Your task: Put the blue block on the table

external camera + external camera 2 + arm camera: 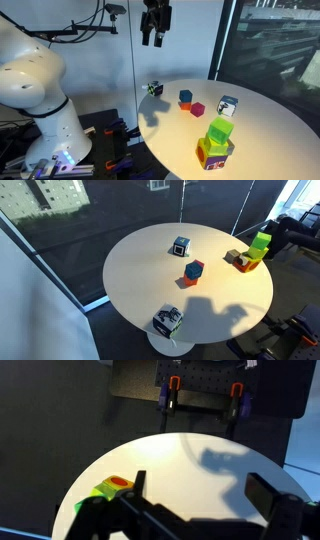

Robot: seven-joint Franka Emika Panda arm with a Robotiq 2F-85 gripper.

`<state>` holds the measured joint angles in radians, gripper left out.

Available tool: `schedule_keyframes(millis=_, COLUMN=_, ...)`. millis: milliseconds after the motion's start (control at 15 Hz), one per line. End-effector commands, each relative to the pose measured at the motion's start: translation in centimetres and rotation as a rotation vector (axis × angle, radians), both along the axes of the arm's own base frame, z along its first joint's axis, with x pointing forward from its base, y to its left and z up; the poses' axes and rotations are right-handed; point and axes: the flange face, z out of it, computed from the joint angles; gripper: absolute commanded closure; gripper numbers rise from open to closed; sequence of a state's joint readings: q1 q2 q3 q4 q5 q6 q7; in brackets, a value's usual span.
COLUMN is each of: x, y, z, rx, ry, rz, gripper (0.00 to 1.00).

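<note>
The small blue block [185, 97] sits on an orange block on the round cream table [255, 125], close beside the magenta cube [198, 110]. In an exterior view the blue block [195, 269] shows against the reddish cube [189, 281] near the middle of the table [140, 280]. My gripper [155, 28] hangs high above the table's near-robot edge, open and empty. In the wrist view its two fingers [200, 495] are spread apart over bare table [180, 465]. The blue block is out of the wrist view.
A white-and-dark-blue patterned cube [228, 105] [181, 247], a dark multicoloured cube [154, 89] [167, 320] and a stack of green blocks on an orange base [217, 142] [254, 251] [105, 488] stand on the table. Glass walls stand behind it.
</note>
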<state>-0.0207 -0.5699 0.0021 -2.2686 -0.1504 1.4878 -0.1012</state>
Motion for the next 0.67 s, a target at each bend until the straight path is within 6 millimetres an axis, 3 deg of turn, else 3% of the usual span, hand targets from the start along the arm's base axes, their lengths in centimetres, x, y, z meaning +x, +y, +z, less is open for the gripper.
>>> schedule_keyframes(millis=0, x=0.0, y=0.0, z=0.1, rx=0.000, ry=0.000, rz=0.000, gripper=0.00)
schedule_keyframes(millis=333, x=0.0, y=0.0, z=0.1, rx=0.000, ry=0.000, rz=0.000, gripper=0.00)
schedule_keyframes(millis=600, x=1.2, y=0.3, z=-1.0, rx=-0.012, ry=0.009, rz=-0.014, gripper=0.00)
